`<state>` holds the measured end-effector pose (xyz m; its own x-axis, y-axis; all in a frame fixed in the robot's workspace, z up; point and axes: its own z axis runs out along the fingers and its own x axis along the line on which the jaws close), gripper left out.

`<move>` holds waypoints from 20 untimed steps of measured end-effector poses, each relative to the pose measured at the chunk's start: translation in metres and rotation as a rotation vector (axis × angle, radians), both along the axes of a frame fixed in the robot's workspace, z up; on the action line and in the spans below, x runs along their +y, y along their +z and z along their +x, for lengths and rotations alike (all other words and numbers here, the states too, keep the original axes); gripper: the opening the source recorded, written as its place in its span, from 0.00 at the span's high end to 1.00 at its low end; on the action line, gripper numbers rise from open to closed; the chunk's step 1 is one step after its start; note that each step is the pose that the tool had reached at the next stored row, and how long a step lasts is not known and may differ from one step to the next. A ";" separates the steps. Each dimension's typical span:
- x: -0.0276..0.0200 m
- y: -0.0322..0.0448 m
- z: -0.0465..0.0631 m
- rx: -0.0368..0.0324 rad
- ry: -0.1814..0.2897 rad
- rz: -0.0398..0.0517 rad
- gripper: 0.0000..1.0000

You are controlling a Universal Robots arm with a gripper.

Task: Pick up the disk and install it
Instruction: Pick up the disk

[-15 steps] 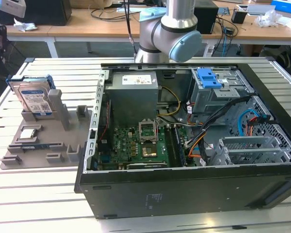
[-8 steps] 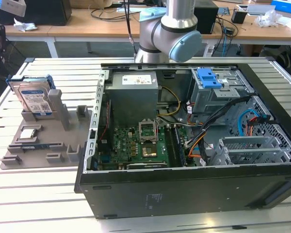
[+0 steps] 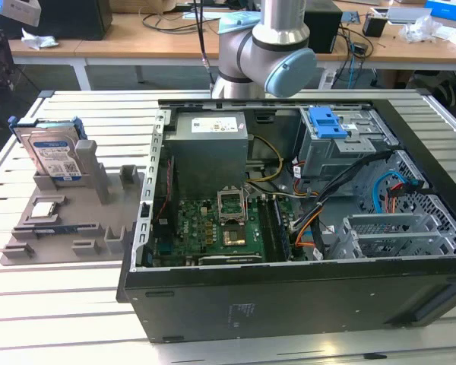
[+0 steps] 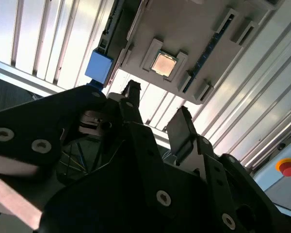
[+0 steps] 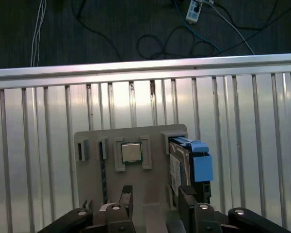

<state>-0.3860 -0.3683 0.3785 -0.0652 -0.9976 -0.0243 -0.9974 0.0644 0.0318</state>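
Observation:
The disk [image 3: 57, 152] stands on edge in a slot of the grey holder [image 3: 83, 209], on the table at the exterior view's left; it is silver with a white-and-blue label and a blue carrier. In the first wrist view the disk [image 5: 186, 162] sits at one side of the holder [image 5: 131, 135], beyond my gripper [image 5: 156, 200]. The gripper is open, well above the holder, with nothing between its fingers [image 5: 126, 198]. In the second wrist view my gripper [image 4: 157, 109] hangs in front of the holder, and the disk's blue carrier [image 4: 99, 65] shows beside it.
A small square silver chip [image 5: 131, 152] lies in a holder pocket next to the disk. The open computer case [image 3: 289, 190], with a blue-latched drive cage [image 3: 325, 122], fills the exterior view's right. The slatted metal table [image 3: 61, 304] carries everything. A red button [image 4: 287, 167] sits at its edge.

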 end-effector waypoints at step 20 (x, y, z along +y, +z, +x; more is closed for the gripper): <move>0.0129 -0.0043 0.000 0.0001 0.000 -0.0002 0.46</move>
